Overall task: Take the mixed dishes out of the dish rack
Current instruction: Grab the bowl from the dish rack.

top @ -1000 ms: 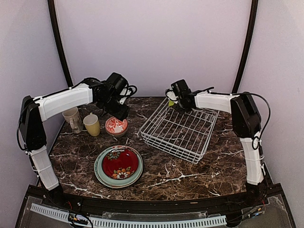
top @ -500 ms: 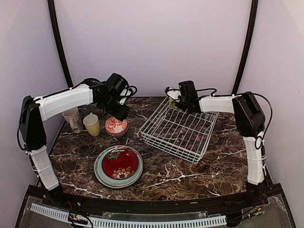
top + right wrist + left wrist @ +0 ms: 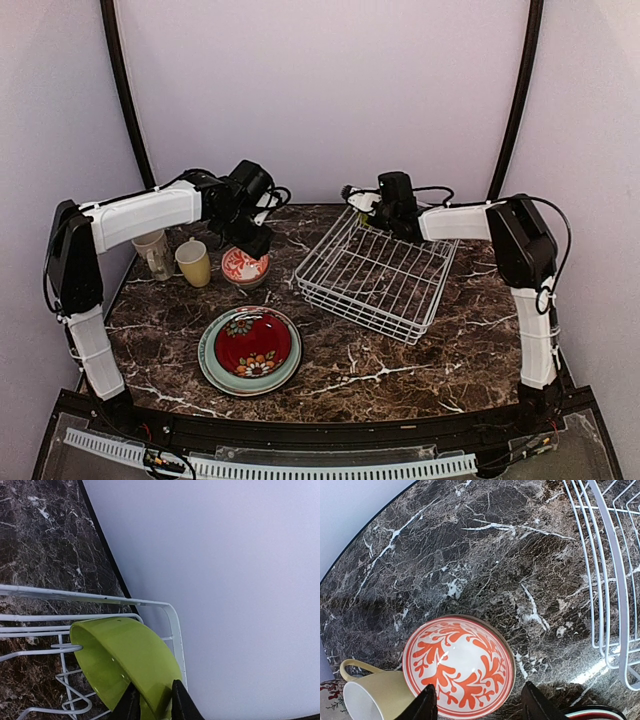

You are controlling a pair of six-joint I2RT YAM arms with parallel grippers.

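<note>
1. The table (image 3: 400, 360) is a dark brown marble slab, glossy, with white veins running through it.
2. The dish rack (image 3: 375, 275) is white wire, rectangular, with a grid base and low sides. It sits skewed by the table's far right corner.
3. Toward the near edge, left of centre, I see a stack of round plates. A glazed red floral plate (image 3: 253, 342) lies on a wider pale-green plate (image 3: 207, 362).
4. A small round bowl (image 3: 457, 665), white inside with an orange-red leaf pattern, stands on the marble between the rack and the mugs.
5. The lime bowl (image 3: 130, 665), smooth and glossy, is tipped on its side in the rack's far-left corner, with its rim lying against the wires.
6. By the left edge a yellow mug (image 3: 194, 262) stands just beside a beige mug (image 3: 152, 251), both upright.
7. My left gripper (image 3: 480, 701) hangs over the patterned bowl with its fingers well apart and holds nothing.
8. My right gripper (image 3: 154, 692) is closing on the lime bowl's wall, with one finger on each face at the rim.
</note>
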